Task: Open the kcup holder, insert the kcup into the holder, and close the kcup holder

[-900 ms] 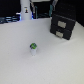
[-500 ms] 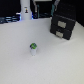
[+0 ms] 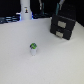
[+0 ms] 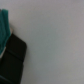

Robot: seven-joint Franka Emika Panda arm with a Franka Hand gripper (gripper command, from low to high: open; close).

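claw itself shows at the top of the exterior view, just left of the holder, its jaws standing wide apart. from the exterior view, the holder (image 3: 64,27) sits toward the view's right at the far side of the table (image 3: 20,65), a black box with two stacked fronts, both looking flush and shut as far as the blur allows. the kcup (image 3: 33,48) stands upright, green top up, out on the open table, well apart from the holder and nearer the camera. a white post (image 3: 25,10) stands at the back toward the view's left. the wrist view shows mostly bare pale table, with a dark boxy shape (image 4: 12,59) at one edge and a teal-green claw finger beside it; the dark shape is too blurred to name for certain. judging by this, the opening step is not yet done, so the arm should go to the holder first, catch a drawer front squarely and pull straight out along its slide, slowly, lest the light box drag across the table.
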